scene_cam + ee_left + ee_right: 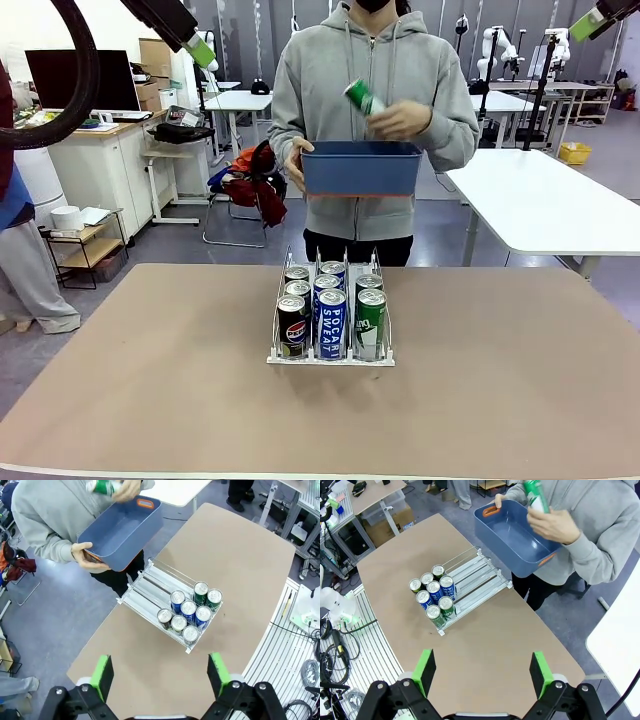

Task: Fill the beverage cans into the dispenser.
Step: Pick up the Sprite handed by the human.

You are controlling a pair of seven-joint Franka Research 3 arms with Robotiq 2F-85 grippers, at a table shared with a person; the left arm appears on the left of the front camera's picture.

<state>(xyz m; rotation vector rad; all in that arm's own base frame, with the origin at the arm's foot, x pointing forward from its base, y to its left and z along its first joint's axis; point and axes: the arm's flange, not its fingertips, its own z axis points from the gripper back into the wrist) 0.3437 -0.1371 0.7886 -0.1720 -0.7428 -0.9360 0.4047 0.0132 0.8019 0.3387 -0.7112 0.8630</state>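
- The clear-and-white wire-framed three-lane dispenser [331, 359] stands mid-frame on the tan table [140, 390]. It holds eight slim aluminium beverage cans [332, 322]: three in the left lane, three in the middle, two in the right.
- Front cans: black Pepsi can [292, 327], blue-and-white "POCARI SWEAT"; the green label is unreadable.
- Likely nearly done: the person's hand [400, 120] holds one green can [362, 97], upper centre, over a blue plastic bin [360, 170] that looks empty.
- Left gripper [160, 671] and right gripper [482, 670]: jaws wide apart, nothing held.

bright, even indoor light, soft shadows; wrist views bend at the edges, raised green can slightly blurred.
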